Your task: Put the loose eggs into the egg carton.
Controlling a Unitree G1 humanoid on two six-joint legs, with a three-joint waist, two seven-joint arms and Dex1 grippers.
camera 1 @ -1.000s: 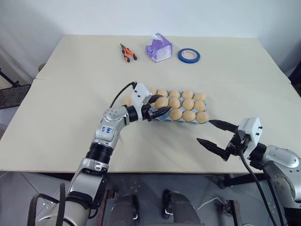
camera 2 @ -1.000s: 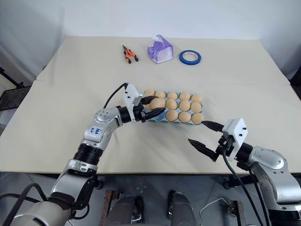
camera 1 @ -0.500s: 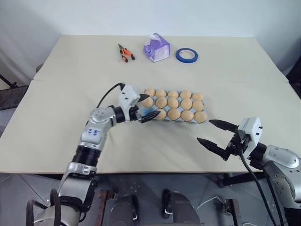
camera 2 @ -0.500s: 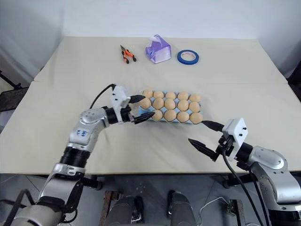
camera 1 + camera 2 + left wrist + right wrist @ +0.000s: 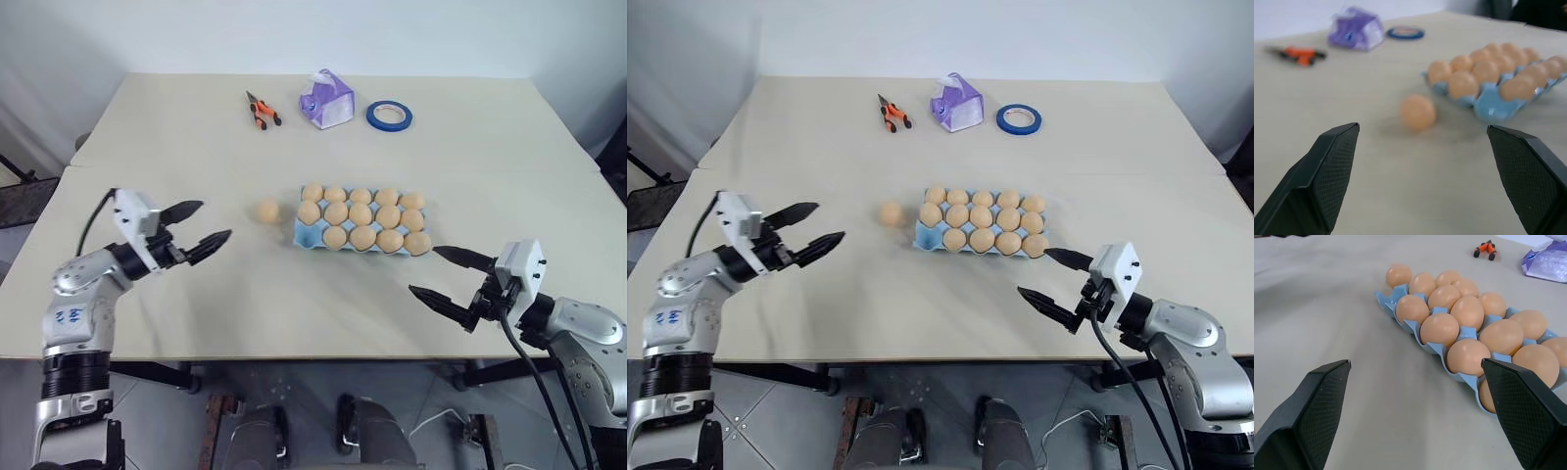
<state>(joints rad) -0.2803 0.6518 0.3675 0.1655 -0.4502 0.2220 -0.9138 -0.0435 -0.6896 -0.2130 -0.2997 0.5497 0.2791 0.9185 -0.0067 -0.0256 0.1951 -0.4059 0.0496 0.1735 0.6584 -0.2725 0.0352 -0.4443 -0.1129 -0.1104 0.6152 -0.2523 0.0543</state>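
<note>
The light blue egg carton lies mid-table, with several tan eggs in its cups and the front-left cup empty. One loose egg rests on the table just left of the carton, also seen in the left wrist view as the loose egg in front of the carton. My left gripper hovers open and empty well left of that egg, pointing toward it. My right gripper is open and empty near the front right, just short of the carton's right end.
At the back of the table are orange-handled pliers, a purple tissue pack and a blue tape roll. The table top lies well below both grippers.
My left gripper held an egg over the carton's left end, then opened and swung far to the left, empty. The loose egg beside the carton is now uncovered. The right arm kept still.
</note>
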